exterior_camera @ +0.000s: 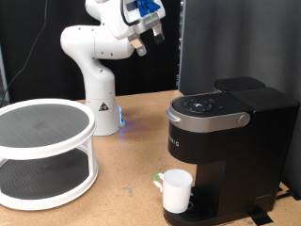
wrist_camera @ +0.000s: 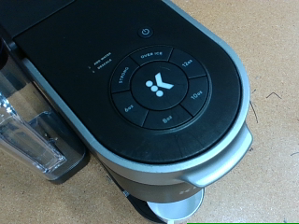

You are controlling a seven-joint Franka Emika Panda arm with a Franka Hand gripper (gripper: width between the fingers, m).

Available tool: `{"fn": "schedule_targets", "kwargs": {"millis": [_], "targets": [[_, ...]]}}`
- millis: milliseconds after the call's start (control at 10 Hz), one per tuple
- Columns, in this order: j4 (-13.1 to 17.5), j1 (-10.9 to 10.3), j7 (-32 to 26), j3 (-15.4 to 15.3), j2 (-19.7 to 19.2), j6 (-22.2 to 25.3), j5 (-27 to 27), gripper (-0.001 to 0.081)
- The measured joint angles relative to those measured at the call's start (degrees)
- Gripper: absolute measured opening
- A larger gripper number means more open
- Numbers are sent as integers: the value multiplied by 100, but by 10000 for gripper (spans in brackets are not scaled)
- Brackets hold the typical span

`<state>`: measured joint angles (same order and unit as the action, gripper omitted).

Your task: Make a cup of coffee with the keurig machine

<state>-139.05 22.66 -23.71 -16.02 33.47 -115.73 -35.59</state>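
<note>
- At the exterior view's bottom, nearest the camera: white mug standing upright on the drip tray under the spout of the keurig machine, handle turned toward the exterior view's left (cup placement looks done).
- Just above: closed lid with grey-silver handle, round button pad on top, size buttons ringed around a central brew key in the wrist view; clear water tank alongside the body.
- Further back, toward the exterior view's left: two-tier white turntable rack on the wooden table, well apart from the machine.
- Farthest and highest: gripper raised well above the table beside the white arm base, holding nothing visible; fully open.
- Judged step: a button press. Best done by centring over the pad, descending straight, touching one key only, avoiding the neighbouring segments.
- Open air between gripper and lid; rounded lid edge and tank wall worth keeping off; dark backdrop panels close behind the machine.
</note>
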Motion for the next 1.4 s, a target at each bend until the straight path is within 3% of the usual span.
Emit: {"fn": "schedule_targets", "kwargs": {"millis": [400, 700, 1300, 1400], "targets": [[9, 4, -35, 20, -16, 31, 38, 806], [72, -148, -241, -28, -137, 42, -216, 806], [885, -231, -189, -642, -1012, -357, -104, 806], [873, -233, -241, -638, -1007, -351, -112, 806]]}}
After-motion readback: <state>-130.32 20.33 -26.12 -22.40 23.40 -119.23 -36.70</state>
